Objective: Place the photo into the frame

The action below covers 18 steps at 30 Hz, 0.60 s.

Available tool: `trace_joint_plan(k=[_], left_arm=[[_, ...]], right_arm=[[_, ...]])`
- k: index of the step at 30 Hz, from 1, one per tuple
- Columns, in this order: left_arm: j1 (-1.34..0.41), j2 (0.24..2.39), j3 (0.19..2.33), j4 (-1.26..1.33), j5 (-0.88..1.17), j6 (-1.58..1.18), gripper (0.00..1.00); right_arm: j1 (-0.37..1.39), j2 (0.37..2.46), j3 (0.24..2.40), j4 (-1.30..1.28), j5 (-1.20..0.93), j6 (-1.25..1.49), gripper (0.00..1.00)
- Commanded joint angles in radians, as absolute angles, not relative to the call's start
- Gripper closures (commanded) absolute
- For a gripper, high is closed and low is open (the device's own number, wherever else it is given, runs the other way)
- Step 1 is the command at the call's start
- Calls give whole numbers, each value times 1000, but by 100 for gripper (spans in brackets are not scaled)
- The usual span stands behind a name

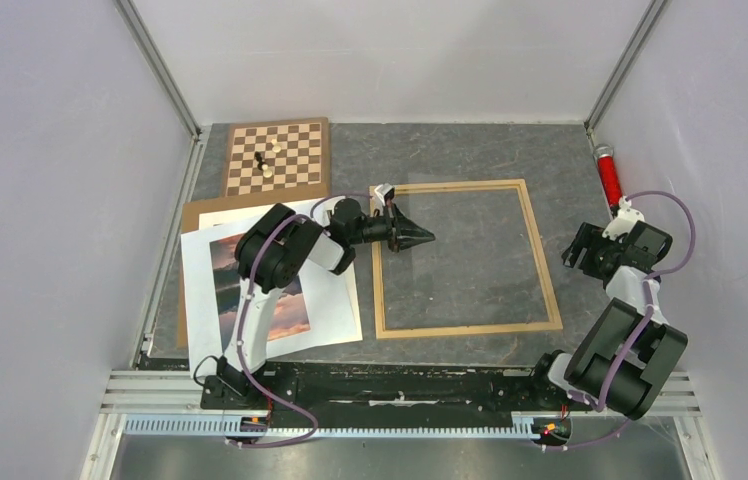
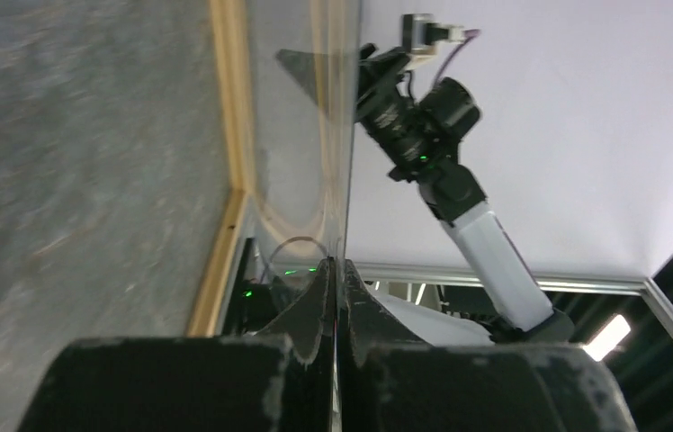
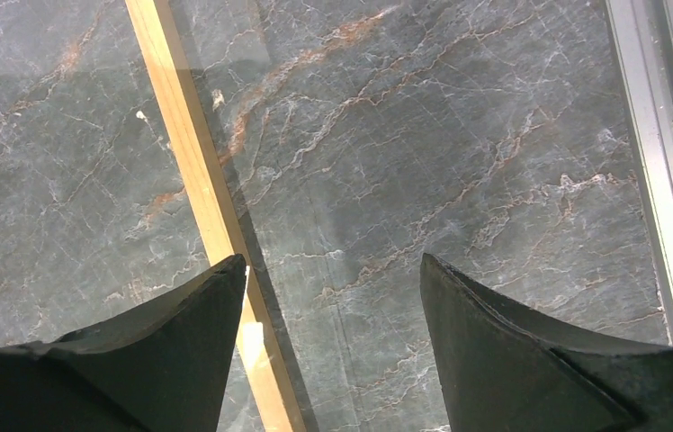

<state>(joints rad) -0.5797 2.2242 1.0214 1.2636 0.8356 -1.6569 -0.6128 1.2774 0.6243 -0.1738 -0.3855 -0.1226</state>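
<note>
"Left of the frame (image 1: 465,328), is that the photo (image 1: 292,305)?"

"Yes. It lies flat on white sheets (image 1: 335,312) over a brown board (image 1: 195,212), well apart from the frame's opening. My left arm crosses above part of it. I judge the job barely begun: the photo is not in the frame, and neither of my grippers touches it."

"How does it look?"

"Dark at the far end, orange-pink nearer me. It's a thin flat print, smaller than the frame, so I'd expect it to need lifting at one edge."

"And your grippers?"

"My left gripper (image 1: 425,238) is pinched shut at the frame's left rail. In its wrist view a thin clear edge, perhaps a pane (image 2: 344,180), seems to run up from between the fingers. I cannot tell whether I hold it. My right gripper (image 3: 333,261) stands wide just outside the right rail, with nothing between its fingers."

"What's left?"

"As I judge it, nearly everything: fetching the photo and laying it inside the frame."
</note>
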Motion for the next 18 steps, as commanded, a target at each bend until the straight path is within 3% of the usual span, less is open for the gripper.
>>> trace_joint_plan(k=[1, 9, 18], left_arm=[[-548, 2189, 986, 1182, 885, -1441, 98], [-513, 2101, 954, 847, 840, -1165, 98], [-509, 2086, 979, 668, 786, -1031, 98]], right_arm=[[-617, 1254, 623, -139, -387, -118, 26], [-615, 1258, 615, -128, -402, -124, 27], [-614, 1250, 595, -121, -408, -139, 27]])
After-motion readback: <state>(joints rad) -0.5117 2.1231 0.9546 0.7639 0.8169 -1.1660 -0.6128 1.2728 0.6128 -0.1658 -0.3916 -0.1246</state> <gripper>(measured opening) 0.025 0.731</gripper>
